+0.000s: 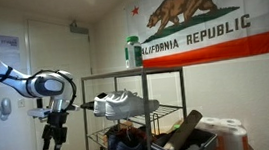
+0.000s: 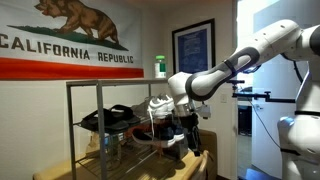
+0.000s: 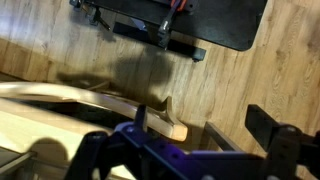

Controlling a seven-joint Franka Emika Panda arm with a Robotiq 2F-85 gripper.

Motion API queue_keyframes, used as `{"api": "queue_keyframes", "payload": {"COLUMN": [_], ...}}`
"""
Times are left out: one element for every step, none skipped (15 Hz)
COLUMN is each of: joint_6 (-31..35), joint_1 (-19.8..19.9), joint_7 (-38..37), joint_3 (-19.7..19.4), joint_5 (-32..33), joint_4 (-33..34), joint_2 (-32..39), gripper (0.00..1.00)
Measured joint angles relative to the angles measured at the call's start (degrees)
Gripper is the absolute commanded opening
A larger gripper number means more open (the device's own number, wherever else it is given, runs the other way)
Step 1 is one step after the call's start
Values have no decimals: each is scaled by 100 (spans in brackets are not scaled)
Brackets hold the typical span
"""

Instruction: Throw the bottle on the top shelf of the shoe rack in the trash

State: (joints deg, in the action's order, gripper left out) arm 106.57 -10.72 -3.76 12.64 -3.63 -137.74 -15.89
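The small white bottle [image 1: 132,53] with a green top stands upright on the top shelf [image 1: 114,75] of the dark metal shoe rack [image 1: 147,114]; it also shows in an exterior view [image 2: 160,67]. My gripper [image 1: 54,140] hangs pointing down beside the rack, well below the top shelf and apart from the bottle. It is seen in front of the rack in an exterior view [image 2: 190,138]. In the wrist view the gripper [image 3: 205,130] is open and empty over the wooden floor. The dark grey trash bin [image 1: 178,147] stands low next to the rack.
Shoes [image 1: 125,104] lie on the rack's lower shelves. A pack of white paper towel rolls stands beside the bin. A California flag [image 1: 209,22] hangs on the wall behind. A raised dark tabletop [image 3: 215,20] and a pale wooden piece of furniture stand on the floor below the gripper.
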Motion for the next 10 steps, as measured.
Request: {"api": "queue_keyframes", "payload": {"joint_6": [0,0,-7,-69,-195,-392,-621,-876,-1138,-1398], "joint_1": [0,3,17,54,86,135,188,231,275,307], "joint_7": [0,0,-1,0,0,1,17,51,137,246], "joint_3": [-3,-19,-49,-95,-162,-227,-293,-366,-427,-484], "joint_5": [4,28,97,201,325,484,625,765,888,1011], "joint_4": [1,11,44,117,235,399,600,834,1097,1385], "joint_2": [0,-2,-9,-32,-70,-128,-198,-275,-345,-405], "gripper": [100,100,100,100,100,100,100,100,100,100]}}
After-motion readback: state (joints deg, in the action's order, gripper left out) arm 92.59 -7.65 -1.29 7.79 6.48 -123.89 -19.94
